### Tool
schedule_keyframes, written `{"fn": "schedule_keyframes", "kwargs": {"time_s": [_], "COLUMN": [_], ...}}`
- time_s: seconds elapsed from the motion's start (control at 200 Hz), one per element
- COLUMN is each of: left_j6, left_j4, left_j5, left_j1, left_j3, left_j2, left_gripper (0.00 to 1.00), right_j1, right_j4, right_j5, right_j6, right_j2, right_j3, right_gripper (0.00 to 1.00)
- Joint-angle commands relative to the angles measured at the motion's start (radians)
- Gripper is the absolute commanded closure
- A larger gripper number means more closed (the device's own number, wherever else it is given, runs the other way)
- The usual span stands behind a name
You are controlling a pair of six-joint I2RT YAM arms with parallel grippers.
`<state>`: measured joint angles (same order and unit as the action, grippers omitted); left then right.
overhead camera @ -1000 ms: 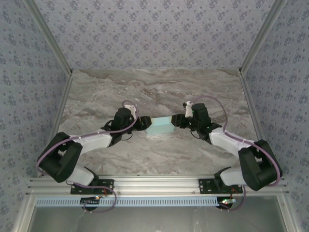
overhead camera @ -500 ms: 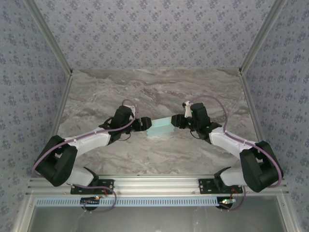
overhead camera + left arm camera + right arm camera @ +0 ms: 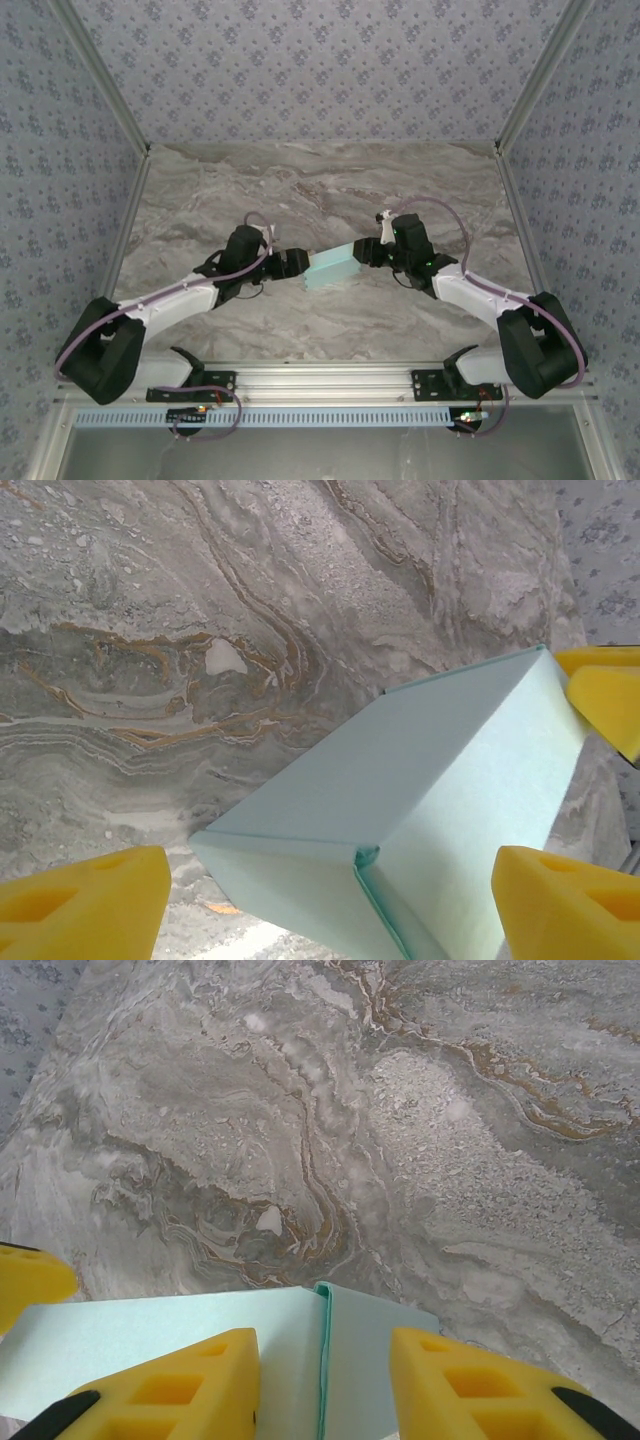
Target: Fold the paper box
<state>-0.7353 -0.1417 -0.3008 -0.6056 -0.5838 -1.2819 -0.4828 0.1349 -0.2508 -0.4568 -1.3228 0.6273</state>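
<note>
The paper box (image 3: pixel 332 268) is a pale cyan, closed rectangular shape, held tilted just above the marble table. My right gripper (image 3: pixel 368 252) is shut on its right end. In the right wrist view the box (image 3: pixel 290 1340) with its seam lies between that gripper's (image 3: pixel 325 1380) yellow fingers (image 3: pixel 180 1380). My left gripper (image 3: pixel 293 265) stands open at the box's left end. In the left wrist view the box's end (image 3: pixel 400 810) sits inside the wide gap of the left gripper (image 3: pixel 330 905), and the left fingertip (image 3: pixel 85 900) is apart from the card.
The marble table (image 3: pixel 320 180) is walled by patterned panels at the back and both sides. A metal rail (image 3: pixel 320 385) runs along the near edge by the arm bases.
My left gripper has opened wide, let go of the box's left end and drawn back slightly left. The box now tilts in the right gripper's hold.
</note>
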Motion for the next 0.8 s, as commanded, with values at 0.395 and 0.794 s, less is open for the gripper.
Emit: {"fn": "schedule_keyframes", "kwargs": {"time_s": [0.395,0.794], "left_j6": [-0.065,-0.084], "left_j4": [-0.007,-0.061], "left_j5": [-0.033,-0.098], "left_j1": [0.006,0.007], "left_j3": [0.081,0.166], "left_j2": [0.03,-0.095], "left_gripper": [0.35,0.57], "right_j1": [-0.028,0.02], "right_j4": [-0.273,-0.31], "right_j5": [0.046,-0.012], "right_j6": [0.012,0.05], "right_j2": [-0.046,-0.044], "right_j3": [-0.046,-0.058], "right_gripper": [0.6,0.6]}}
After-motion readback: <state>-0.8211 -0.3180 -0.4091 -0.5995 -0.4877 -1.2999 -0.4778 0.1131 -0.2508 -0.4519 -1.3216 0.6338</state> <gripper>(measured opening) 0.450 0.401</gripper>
